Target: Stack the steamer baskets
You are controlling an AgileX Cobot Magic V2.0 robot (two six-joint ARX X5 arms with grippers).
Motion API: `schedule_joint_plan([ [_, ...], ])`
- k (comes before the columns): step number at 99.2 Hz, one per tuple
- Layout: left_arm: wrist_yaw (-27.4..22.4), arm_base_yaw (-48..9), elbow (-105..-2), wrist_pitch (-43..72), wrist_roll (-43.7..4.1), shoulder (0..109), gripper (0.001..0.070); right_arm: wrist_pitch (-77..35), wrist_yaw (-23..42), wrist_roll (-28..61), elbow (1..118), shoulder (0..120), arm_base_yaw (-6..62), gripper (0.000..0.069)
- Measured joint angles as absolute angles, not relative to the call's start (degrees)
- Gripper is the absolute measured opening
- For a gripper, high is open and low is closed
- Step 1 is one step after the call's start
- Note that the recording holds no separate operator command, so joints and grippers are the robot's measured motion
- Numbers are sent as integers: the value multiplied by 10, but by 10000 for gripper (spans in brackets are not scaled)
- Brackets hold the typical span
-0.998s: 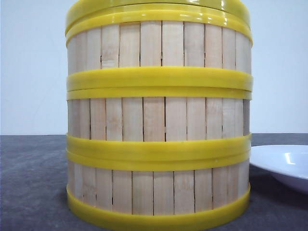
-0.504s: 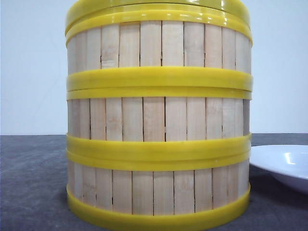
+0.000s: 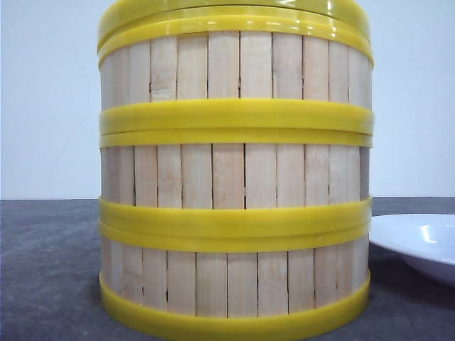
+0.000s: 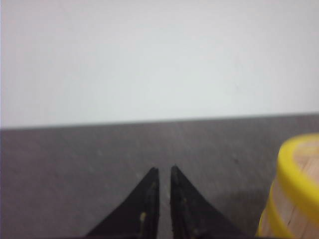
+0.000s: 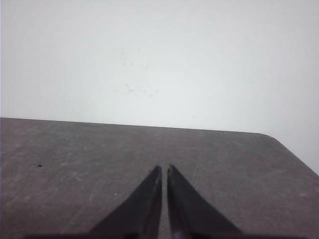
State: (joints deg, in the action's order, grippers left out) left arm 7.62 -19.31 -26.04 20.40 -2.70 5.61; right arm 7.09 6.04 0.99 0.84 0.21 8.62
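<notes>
Nothing is shifting since earlier: three steamer baskets [image 3: 234, 177] are standing stacked on the counter [image 3: 50, 270]; left gripper [image 4: 162, 172] and right gripper [image 5: 164, 169] are resting nearly closed, empty.

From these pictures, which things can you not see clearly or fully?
- Front view: the top of the stack of steamer baskets is cut off by the upper edge; the white plate by the right edge.
- Front view: neither tool appears.
- Left wrist view: blurred; the steamer is cut off at the corner.
</notes>
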Motion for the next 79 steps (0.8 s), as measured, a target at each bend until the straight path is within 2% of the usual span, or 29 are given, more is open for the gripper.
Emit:
schedule_joint_plan([
  [10, -18, -123, -166, 125, -39, 12, 15, 71, 61, 10, 8, 2, 86, 17],
  [16, -54, -92, -129, 93, -44, 3, 15, 71, 61, 10, 8, 2, 86, 17],
  [32, -58, -59, -68, 76, -72, 3, 15, 71, 60, 10, 8, 2, 86, 17],
  [49, -58, -48, -18, -14, -88, 3, 14, 71, 60, 10, 8, 2, 86, 17],
  [79, -55, -46, -18, -37, -26, 2, 14, 71, 60, 10, 8, 2, 86, 17],
])
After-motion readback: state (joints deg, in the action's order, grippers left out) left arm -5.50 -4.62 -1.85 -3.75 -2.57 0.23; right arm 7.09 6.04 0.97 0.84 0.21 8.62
